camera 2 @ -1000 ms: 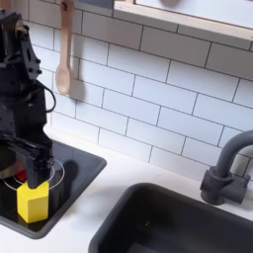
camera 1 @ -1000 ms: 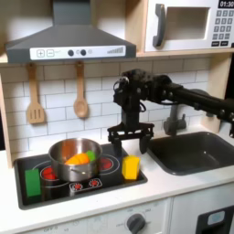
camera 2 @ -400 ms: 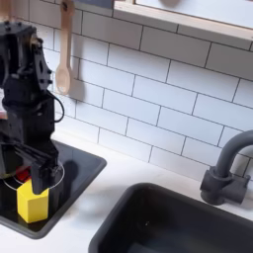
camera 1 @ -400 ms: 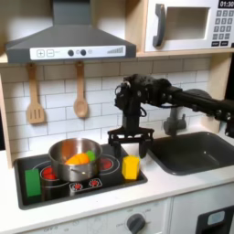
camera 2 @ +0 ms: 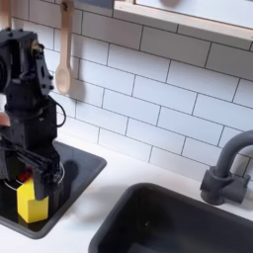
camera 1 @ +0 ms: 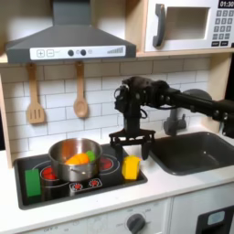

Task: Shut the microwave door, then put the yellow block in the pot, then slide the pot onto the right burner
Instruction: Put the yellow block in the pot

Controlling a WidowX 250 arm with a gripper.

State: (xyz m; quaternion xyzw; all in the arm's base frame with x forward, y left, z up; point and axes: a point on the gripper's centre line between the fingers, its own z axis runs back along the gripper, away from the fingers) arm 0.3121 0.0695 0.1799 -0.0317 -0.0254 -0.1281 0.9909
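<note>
The gripper point(camera 1: 132, 143) was seen spread open, empty, poised directly above the yellow block point(camera 1: 132, 167), which stood upright on the stovetop point(camera 1: 55, 187) just below its fingertips. The block was judged light, rigid and smooth-sided, best pinched across its flat faces. The pot point(camera 1: 75, 160) lay to the first exterior view's left of the tool, with open counter toward the sink point(camera 1: 196, 151).

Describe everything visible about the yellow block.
The yellow block is a small, bright yellow, plain-faced rectangular piece that looks like painted wood or plastic. It stands upright on the black stovetop, near the edge at the first exterior view's right, apart from the pot. The claw hangs open directly above it, fingers either side of its top; contact cannot be told.
</note>
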